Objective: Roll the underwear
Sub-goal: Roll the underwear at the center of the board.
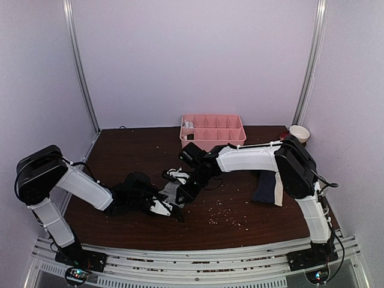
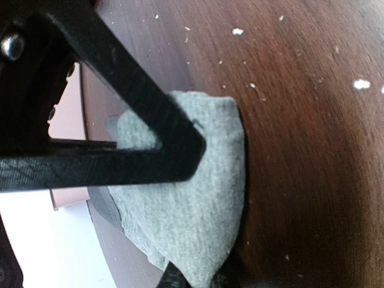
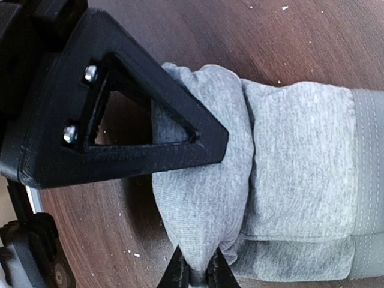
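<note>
The grey underwear [image 3: 294,150] is knitted in a plain heathered grey. The navy underwear [image 1: 263,191], nearer than the pink tray [image 1: 211,143], is edged in white. The table [image 1: 132,156] is grained dark brown, flecked white.

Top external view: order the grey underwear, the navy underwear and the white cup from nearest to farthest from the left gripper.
1. grey underwear, right at the left gripper, table centre.
2. navy underwear, off to the right, mid-table.
3. white cup, far right corner.
</note>
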